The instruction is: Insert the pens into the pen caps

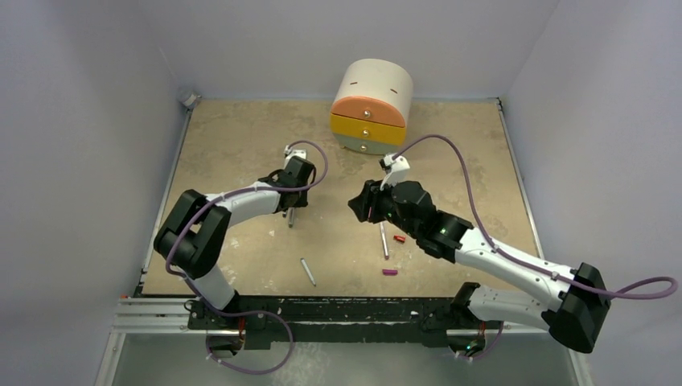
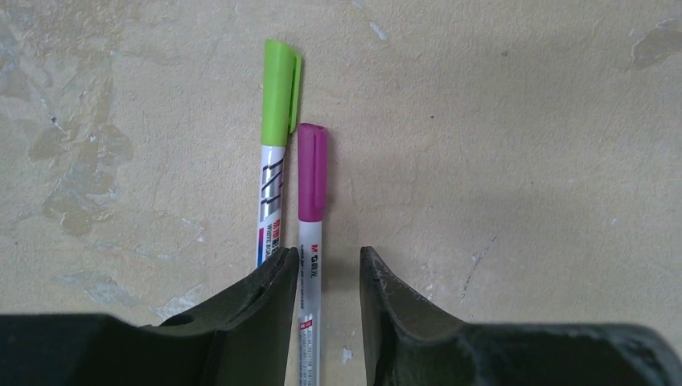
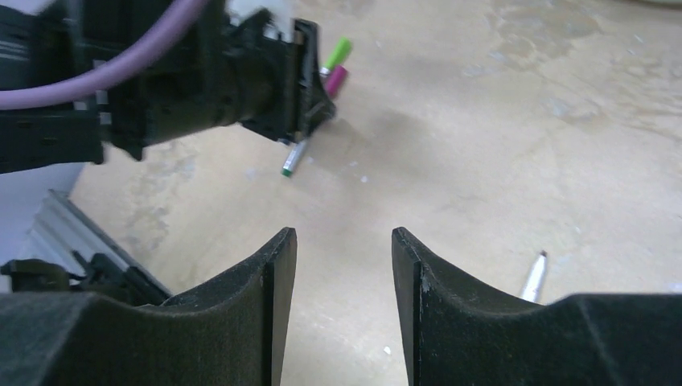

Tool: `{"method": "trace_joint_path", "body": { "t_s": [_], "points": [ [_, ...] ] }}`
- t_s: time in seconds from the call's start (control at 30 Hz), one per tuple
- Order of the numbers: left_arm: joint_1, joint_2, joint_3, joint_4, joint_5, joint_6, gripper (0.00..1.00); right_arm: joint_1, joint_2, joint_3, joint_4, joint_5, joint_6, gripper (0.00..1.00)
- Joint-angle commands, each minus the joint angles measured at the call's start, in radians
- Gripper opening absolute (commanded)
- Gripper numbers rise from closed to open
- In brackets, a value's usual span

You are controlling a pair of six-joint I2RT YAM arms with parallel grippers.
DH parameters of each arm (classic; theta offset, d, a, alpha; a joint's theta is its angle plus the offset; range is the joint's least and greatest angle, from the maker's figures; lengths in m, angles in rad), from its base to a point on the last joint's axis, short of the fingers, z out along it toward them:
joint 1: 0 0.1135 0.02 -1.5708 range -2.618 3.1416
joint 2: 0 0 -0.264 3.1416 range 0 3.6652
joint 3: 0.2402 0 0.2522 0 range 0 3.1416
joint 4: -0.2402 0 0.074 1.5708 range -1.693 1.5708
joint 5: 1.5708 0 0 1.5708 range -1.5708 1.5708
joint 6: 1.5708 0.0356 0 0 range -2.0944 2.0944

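The magenta-capped pen (image 2: 312, 173) lies flat on the worktop (image 2: 523, 161) just beside the green-capped pen (image 2: 279, 96). Both caps point the same way, and the two look like a finished pair set aside left of centre. The left hand (image 2: 326, 259) straddles the magenta one's barrel, released, its fingers not pinching. Nearer lie a bare pen (image 1: 307, 272) and a second bare pen (image 1: 384, 240), with a red cap (image 1: 399, 239) and a magenta cap (image 1: 390, 272) close by. The right hand (image 3: 344, 237) hovers spread and empty, probably ready for the next pen.

Drawer unit (image 1: 371, 108): rounded, white top; orange, yellow and pale green drawers; middle of far edge.
Worktop (image 1: 233, 137): tan, blotchy.
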Motion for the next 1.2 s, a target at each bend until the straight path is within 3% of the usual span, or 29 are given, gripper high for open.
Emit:
{"method": "trace_joint_path", "body": {
  "t_s": [0.0, 0.1, 0.27, 0.77, 1.17],
  "points": [
    [0.001, -0.103, 0.043, 0.03, 0.025, -0.001, 0.33, -0.045, 0.046, 0.092, -0.198, 0.05, 0.037, 0.51],
    [0.001, -0.202, 0.042, 0.074, 0.082, -0.007, 0.33, -0.051, 0.141, 0.156, -0.374, 0.126, 0.107, 0.59],
    [0.002, -0.346, 0.089, 0.094, 0.2, -0.003, 0.33, -0.051, 0.294, 0.201, -0.564, 0.18, 0.208, 0.6],
    [0.001, -0.579, 0.117, -0.005, 0.298, 0.006, 0.33, -0.054, 0.478, 0.191, -0.588, 0.146, 0.268, 0.51],
    [0.001, -0.66, 0.146, -0.066, 0.3, 0.021, 0.32, -0.054, 0.6, 0.176, -0.531, 0.108, 0.273, 0.42]
  ]
}}
